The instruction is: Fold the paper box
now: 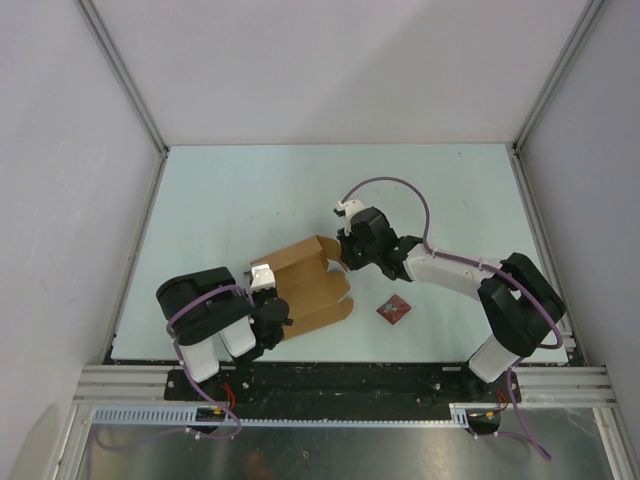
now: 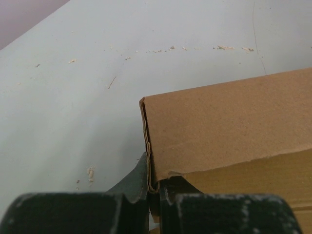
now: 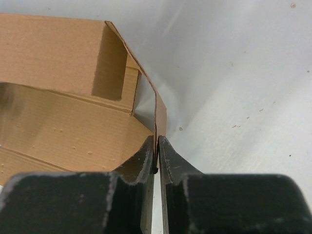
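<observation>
Although raised to one upright wall, far from a finished paper box (image 1: 305,285). Lying between both grippers, touching each. Pinched tight at a doubled corner edge by the left gripper (image 2: 153,189), clamped at a thin end flap by the right gripper (image 3: 157,156). Probably left to do: raising the other walls, tucking the tabs.

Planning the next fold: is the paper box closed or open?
Open. The paper box has walls partly raised, its corrugated inside exposed from above.
</observation>
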Robot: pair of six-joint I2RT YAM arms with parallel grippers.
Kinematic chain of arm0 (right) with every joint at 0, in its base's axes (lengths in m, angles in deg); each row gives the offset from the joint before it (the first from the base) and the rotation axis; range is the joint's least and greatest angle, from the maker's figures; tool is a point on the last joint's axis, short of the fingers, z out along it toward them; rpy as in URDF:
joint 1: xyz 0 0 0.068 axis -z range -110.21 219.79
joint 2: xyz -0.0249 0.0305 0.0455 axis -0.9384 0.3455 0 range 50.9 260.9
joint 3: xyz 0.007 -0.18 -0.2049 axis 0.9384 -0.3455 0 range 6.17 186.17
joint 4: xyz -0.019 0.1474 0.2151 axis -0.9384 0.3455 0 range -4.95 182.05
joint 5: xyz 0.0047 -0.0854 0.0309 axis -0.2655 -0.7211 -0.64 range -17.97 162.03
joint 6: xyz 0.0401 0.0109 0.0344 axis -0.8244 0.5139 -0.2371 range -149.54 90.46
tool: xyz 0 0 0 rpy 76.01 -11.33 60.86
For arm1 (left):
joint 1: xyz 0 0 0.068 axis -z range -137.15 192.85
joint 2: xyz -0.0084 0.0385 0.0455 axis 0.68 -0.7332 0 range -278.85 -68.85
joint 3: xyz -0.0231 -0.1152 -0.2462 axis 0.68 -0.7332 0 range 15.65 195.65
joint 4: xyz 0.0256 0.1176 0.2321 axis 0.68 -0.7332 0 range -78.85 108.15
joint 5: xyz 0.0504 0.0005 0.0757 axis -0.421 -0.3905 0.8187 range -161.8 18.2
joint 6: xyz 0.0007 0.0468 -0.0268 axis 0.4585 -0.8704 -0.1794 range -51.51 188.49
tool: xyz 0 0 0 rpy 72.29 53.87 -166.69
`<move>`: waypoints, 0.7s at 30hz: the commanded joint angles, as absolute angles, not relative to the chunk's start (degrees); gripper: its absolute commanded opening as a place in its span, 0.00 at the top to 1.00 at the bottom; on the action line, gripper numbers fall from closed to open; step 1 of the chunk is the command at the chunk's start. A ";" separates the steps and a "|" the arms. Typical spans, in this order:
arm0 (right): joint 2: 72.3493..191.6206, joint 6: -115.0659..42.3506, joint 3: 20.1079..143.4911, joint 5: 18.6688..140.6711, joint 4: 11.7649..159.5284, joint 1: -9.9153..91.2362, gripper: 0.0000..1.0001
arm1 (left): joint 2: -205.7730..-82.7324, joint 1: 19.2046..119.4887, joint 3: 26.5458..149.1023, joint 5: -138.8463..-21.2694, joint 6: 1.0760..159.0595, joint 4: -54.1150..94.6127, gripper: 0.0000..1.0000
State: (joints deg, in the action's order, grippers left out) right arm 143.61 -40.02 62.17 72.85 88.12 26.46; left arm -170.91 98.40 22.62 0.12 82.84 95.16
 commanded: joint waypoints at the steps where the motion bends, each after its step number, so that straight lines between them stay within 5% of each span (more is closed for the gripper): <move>1: 143.63 -39.56 65.84 72.12 89.53 25.84 0.90 | -171.68 99.10 23.04 1.06 81.06 114.03 1.00; 17: 144.94 -43.52 66.81 72.12 91.38 22.33 0.89 | -171.50 99.19 23.39 1.42 80.27 113.95 1.00; 21: 145.30 -43.52 66.81 72.12 92.08 21.10 0.77 | -171.59 99.19 23.39 1.50 80.35 113.95 1.00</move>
